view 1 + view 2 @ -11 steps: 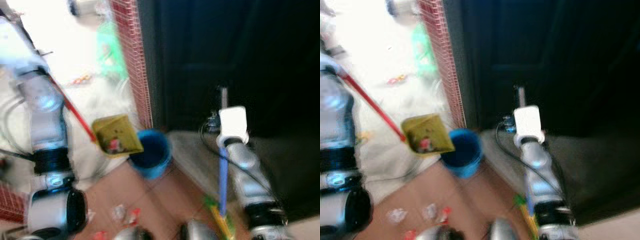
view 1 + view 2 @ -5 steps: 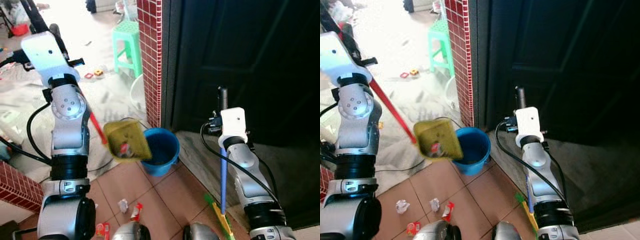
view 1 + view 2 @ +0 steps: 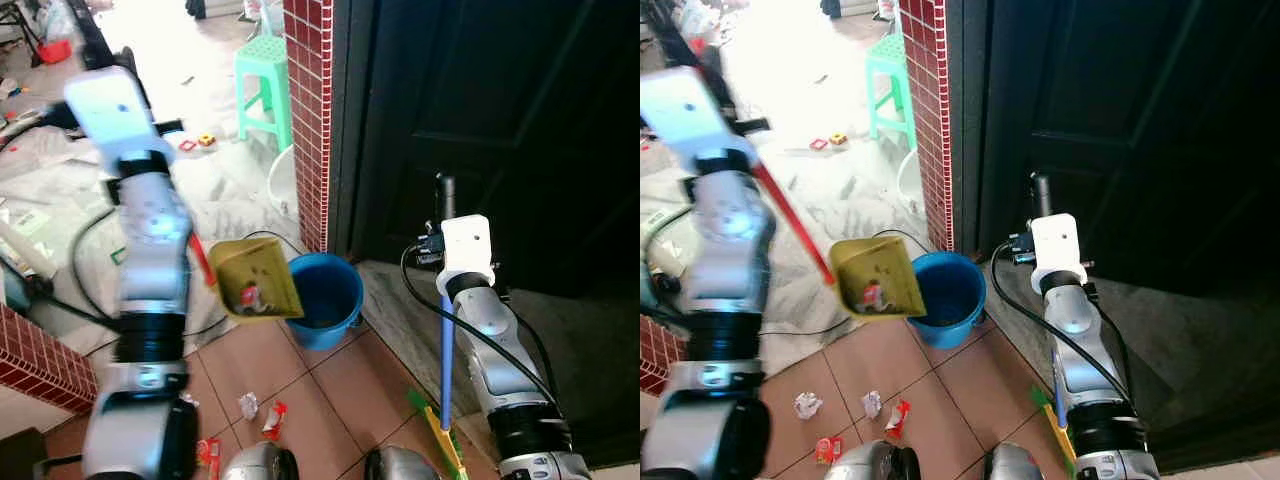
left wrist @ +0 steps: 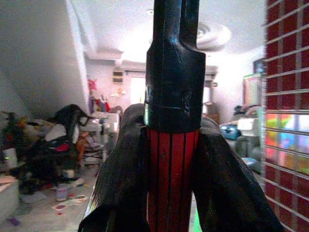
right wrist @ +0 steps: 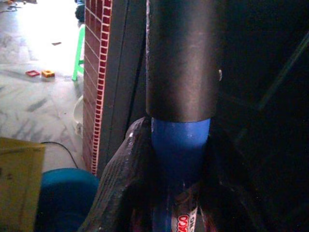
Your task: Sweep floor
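Observation:
A yellow dustpan hangs tilted on a red handle, its lower corner over the near rim of a blue bucket. A red and white wrapper lies in the pan. My left gripper is shut on the red handle just under its black end. My right gripper is shut on the blue broom handle below its black cap. The broom stands upright at my right side, and its green and yellow head rests on the tiles.
Crumpled paper and wrappers lie on the brown tiles before my feet. A red brick pillar and a dark door stand behind the bucket. A green stool and toys lie on the bright floor beyond. A black cable runs across the floor.
The picture has sharpened since a second ago as the camera steadied. My left arm is now blurred and has swung a little to the right. The dustpan stays beside the bucket.

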`<state>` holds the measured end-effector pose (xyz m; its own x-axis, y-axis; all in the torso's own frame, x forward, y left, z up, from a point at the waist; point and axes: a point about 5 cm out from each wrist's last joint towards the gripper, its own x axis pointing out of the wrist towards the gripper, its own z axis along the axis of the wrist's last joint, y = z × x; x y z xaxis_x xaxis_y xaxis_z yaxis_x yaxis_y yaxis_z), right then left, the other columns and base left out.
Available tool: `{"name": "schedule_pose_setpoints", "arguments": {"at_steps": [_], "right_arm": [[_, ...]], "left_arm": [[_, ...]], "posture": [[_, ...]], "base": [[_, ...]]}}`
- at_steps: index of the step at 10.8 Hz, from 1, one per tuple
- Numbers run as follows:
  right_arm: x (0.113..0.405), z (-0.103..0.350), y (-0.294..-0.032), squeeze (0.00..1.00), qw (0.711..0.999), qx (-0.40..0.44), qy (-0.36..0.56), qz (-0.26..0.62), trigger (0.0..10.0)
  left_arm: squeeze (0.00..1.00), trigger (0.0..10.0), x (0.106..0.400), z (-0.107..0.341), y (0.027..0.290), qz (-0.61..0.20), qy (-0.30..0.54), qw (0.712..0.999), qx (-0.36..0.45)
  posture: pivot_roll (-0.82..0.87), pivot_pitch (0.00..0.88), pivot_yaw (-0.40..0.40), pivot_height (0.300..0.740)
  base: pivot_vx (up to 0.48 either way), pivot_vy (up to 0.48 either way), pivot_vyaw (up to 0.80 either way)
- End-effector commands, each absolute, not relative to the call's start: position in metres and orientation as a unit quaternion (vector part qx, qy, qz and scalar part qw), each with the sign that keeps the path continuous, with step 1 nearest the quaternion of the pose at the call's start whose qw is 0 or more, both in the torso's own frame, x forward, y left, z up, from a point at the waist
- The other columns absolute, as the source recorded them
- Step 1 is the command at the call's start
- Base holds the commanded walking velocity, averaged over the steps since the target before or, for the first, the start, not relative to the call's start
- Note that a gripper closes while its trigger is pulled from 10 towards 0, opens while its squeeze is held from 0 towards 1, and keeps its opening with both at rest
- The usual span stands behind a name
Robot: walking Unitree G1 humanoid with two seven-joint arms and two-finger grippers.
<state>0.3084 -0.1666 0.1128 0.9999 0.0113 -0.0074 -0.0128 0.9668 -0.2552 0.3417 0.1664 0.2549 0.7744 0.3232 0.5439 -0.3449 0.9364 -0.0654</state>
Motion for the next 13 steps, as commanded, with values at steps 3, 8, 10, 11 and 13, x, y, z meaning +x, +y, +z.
{"name": "schedule_pose_setpoints", "arguments": {"at_steps": [3,8,10,11,13], "right_arm": [[0.307,0.123,-0.166,0.0,0.991,-0.131,-0.022,0.002,10.0],[0.308,0.124,-0.161,0.0,0.992,-0.125,-0.027,0.001,10.0],[0.309,0.124,-0.161,0.0,0.992,-0.124,-0.029,0.0,10.0],[0.31,0.124,-0.161,0.0,0.992,-0.125,-0.029,0.001,10.0],[0.312,0.125,-0.161,0.0,0.992,-0.125,-0.031,0.001,10.0]], "left_arm": [[0.0,10.0,0.336,0.258,0.126,0.112,-0.313,0.943,0.004],[0.0,10.0,0.311,0.242,0.058,-0.175,-0.352,0.911,0.124],[0.0,10.0,0.299,0.242,0.039,-0.289,-0.348,0.881,0.137],[0.0,10.0,0.285,0.239,0.023,-0.396,-0.325,0.847,0.14],[0.0,10.0,0.279,0.235,0.013,-0.458,-0.301,0.815,0.189]], "posture": [[-0.16,0.072,0.088,0.74],[-0.13,0.072,0.098,0.74],[-0.13,0.07,0.095,0.74],[-0.12,0.068,0.095,0.74],[-0.12,0.066,0.094,0.74]], "base": [[0.0,0.0,0.0],[0.0,0.0,0.0],[0.0,0.0,0.0],[0.0,0.0,0.0],[0.0,0.0,0.0]]}}
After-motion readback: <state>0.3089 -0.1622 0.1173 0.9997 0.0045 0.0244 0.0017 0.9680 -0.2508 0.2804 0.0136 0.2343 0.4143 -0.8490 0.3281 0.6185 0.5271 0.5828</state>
